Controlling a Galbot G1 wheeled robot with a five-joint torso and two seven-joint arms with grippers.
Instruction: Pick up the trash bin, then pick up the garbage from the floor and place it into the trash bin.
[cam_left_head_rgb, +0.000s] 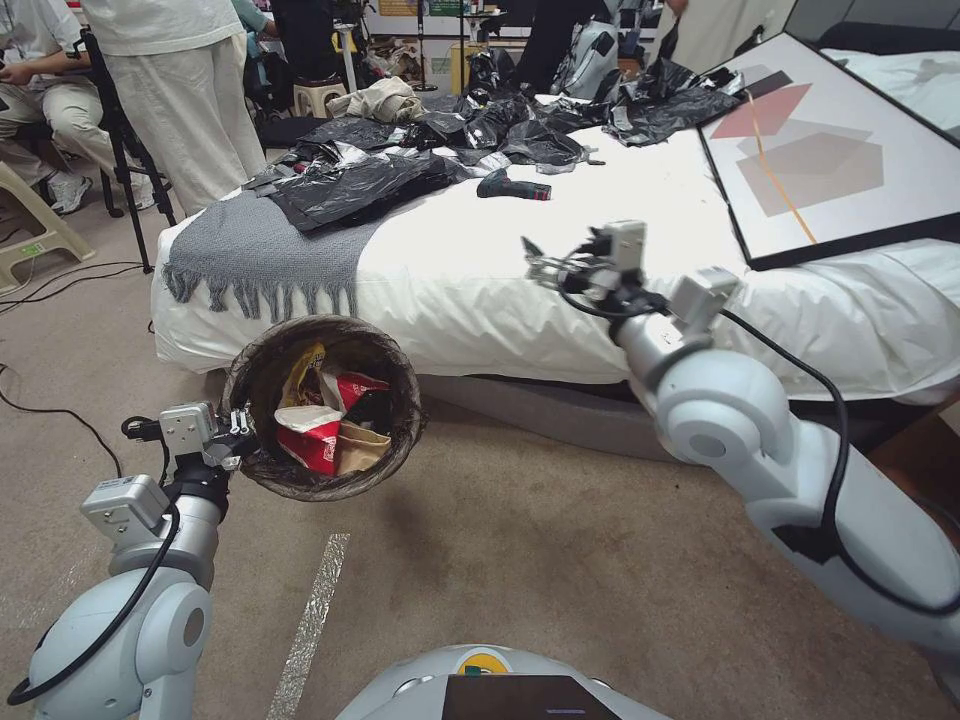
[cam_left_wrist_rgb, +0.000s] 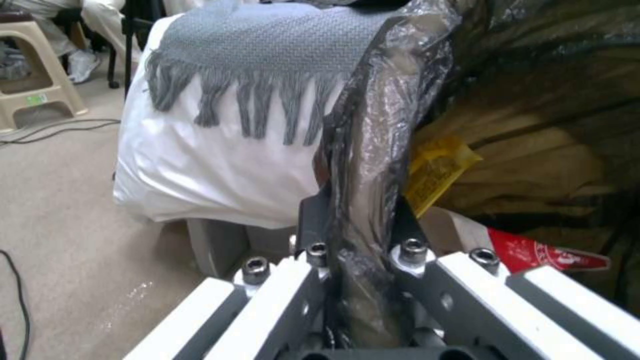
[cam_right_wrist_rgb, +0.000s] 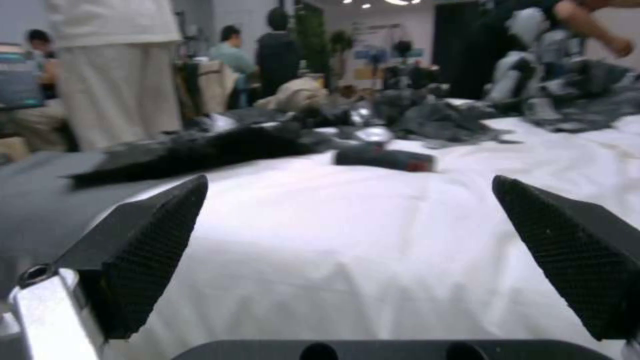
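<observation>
- While the left tool (cam_left_head_rgb: 240, 432) is clamped on the near rim of the trash bin (cam_left_head_rgb: 400, 440), the bin hangs clear of the floor (cam_left_head_rgb: 520, 560), tipped so that its mouth faces up toward the head camera
- Left tool, wrist view (cam_left_wrist_rgb: 360, 225): both dark fingers pinch the bag-covered rim between them, one finger (cam_left_wrist_rgb: 311, 220) outside the bin wall, the other inside; the dark liner (cam_left_wrist_rgb: 373, 150) is folded over the rim and bunched between the fingers
- Garbage (cam_left_head_rgb: 320, 440) lies inside the bin just beyond the left tool: a red wrapper (cam_left_head_rgb: 310, 448), a yellow wrapper (cam_left_head_rgb: 305, 370), a crumpled white piece (cam_left_head_rgb: 305, 416) and a brown paper piece (cam_left_head_rgb: 358, 445)
- Same contents from the left wrist: yellow wrapper (cam_left_wrist_rgb: 437, 170) just past the inner finger, red wrapper (cam_left_wrist_rgb: 547, 252) beside it
- Right tool (cam_left_head_rgb: 535, 262): held raised over the edge of the bed (cam_left_head_rgb: 480, 270), its fingers spread wide and holding nothing
- Right tool, wrist view (cam_right_wrist_rgb: 347, 250): two black textured pads (cam_right_wrist_rgb: 160, 250) stand far apart, with white sheet between them
- Bed: white cover; a grey fringed throw (cam_left_head_rgb: 265, 255) lies at the corner beyond the bin, with black plastic bags (cam_left_head_rgb: 370, 185) farther off
- Small dark power tool with a red end (cam_left_head_rgb: 513, 186) lies on the sheet ahead of the right tool, well apart from it; also seen from the right wrist (cam_right_wrist_rgb: 383, 158)
- Framed picture (cam_left_head_rgb: 830, 150) rests on the bed to the right of the right tool
- Floor: beige carpet with a pale tape strip (cam_left_head_rgb: 310, 620) below the bin
</observation>
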